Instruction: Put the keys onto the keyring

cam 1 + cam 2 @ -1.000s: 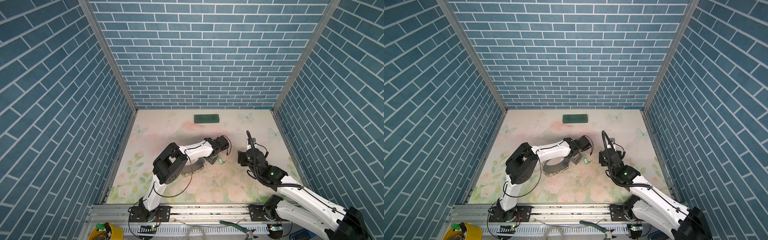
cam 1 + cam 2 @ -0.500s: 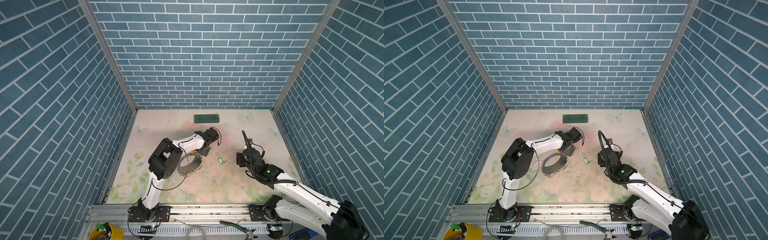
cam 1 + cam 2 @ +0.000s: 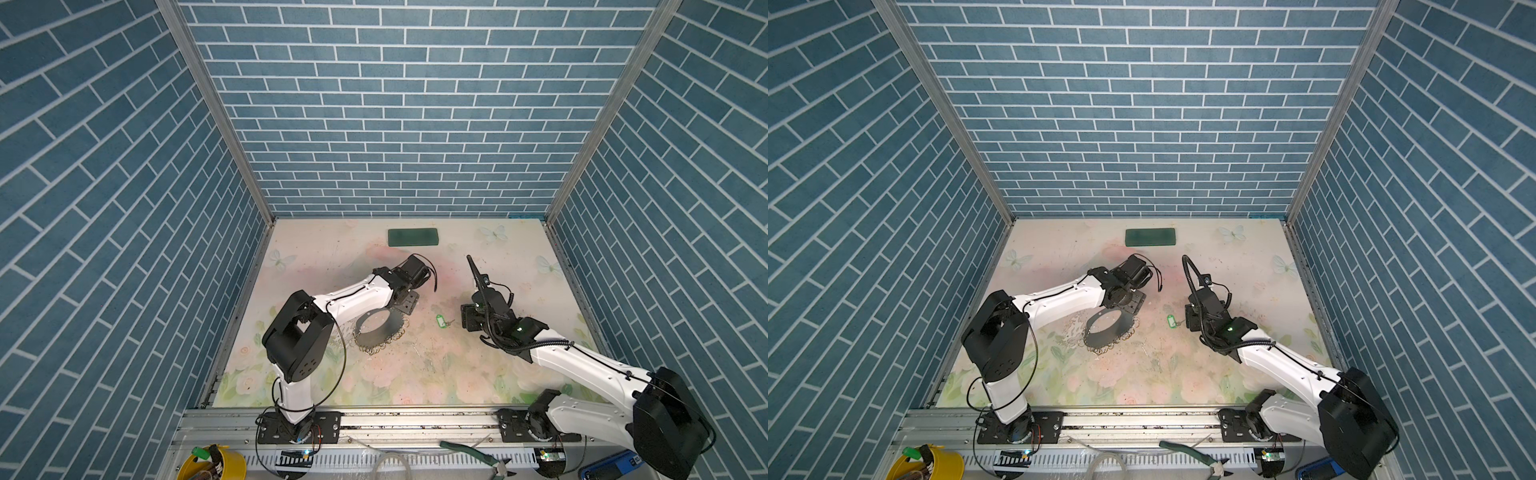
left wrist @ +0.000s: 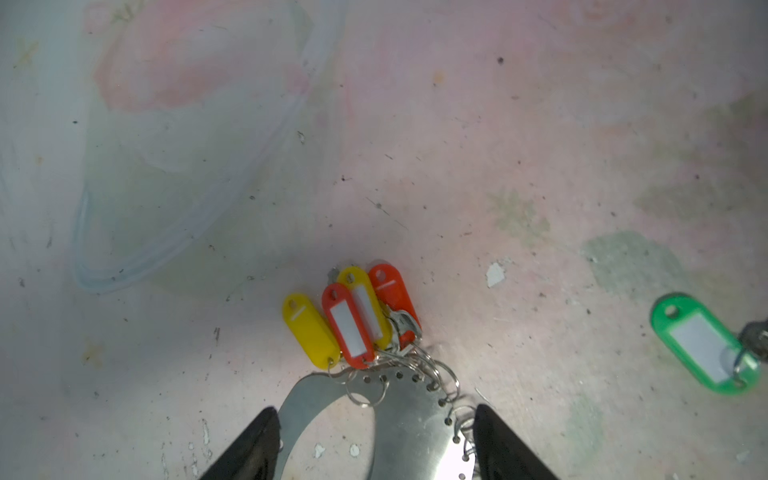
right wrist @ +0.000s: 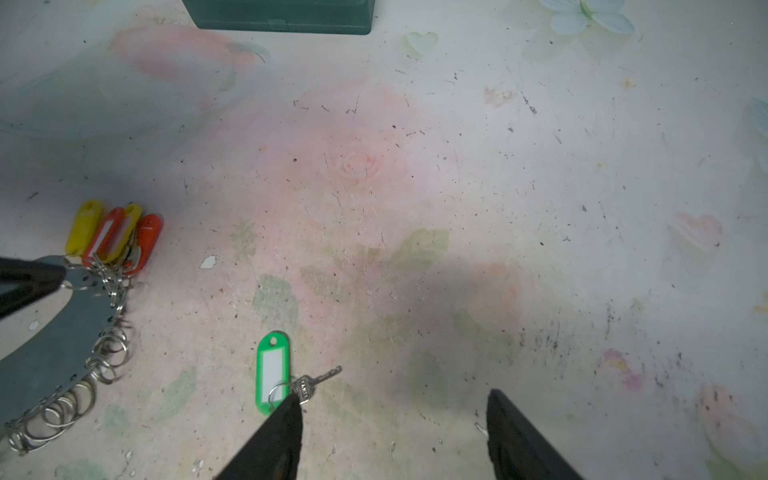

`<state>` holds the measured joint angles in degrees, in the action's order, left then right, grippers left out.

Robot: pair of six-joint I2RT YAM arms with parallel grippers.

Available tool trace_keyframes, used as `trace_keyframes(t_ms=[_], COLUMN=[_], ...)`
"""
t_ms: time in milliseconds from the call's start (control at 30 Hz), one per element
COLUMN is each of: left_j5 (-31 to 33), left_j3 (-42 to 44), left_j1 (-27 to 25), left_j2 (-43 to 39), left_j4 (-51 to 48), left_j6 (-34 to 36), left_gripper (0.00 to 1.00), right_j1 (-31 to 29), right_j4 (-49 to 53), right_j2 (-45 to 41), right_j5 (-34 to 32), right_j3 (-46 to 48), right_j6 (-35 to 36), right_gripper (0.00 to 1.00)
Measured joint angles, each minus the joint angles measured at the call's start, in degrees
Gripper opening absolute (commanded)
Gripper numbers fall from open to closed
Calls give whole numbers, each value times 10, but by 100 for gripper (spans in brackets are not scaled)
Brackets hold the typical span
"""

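Note:
The keyring (image 4: pixel 415 424) lies flat on the floral mat, a dark grey hoop (image 3: pixel 388 334) fringed with silver split rings. Keys with yellow, red and orange tags (image 4: pixel 349 324) hang together from its far edge, and they show again in the right wrist view (image 5: pixel 112 237). One key with a green tag (image 5: pixel 272 372) lies loose on the mat (image 3: pixel 441 321), between the two arms. My left gripper (image 4: pixel 374 409) is open, its fingertips poised over the hoop's band on either side. My right gripper (image 5: pixel 394 392) is open and empty. One of its fingers (image 5: pixel 286 432) covers the green key's small ring.
A dark green rectangular block (image 3: pixel 412 237) sits near the back wall. Brick-patterned walls close in the mat on three sides. Pliers (image 3: pixel 478 453) and a yellow tub (image 3: pixel 212 465) lie on the front rail, off the mat.
My left gripper has risen a little over the keyring's far edge, and its jaws have narrowed. My right gripper has slid left toward the green key, which has not moved.

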<state>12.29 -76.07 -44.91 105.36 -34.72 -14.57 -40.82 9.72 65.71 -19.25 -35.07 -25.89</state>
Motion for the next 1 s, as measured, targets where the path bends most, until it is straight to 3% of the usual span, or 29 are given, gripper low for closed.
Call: trace_keyframes(t_ms=[500, 800, 1000], left_j5=[31, 33, 36], left_j3=[-86, -99, -101], left_j1=[-60, -60, -60], left_j2=[94, 114, 125], left_j4=[-47, -70, -82], left_j6=[-16, -32, -41], left_gripper=[34, 26, 26], right_j1=[5, 8, 9], right_j4=[1, 5, 6], right_j2=[-34, -55, -60], right_j5=[-7, -11, -11], right_j3=[0, 1, 1], right_j6=[-14, -14, -14], right_gripper=[65, 65, 65])
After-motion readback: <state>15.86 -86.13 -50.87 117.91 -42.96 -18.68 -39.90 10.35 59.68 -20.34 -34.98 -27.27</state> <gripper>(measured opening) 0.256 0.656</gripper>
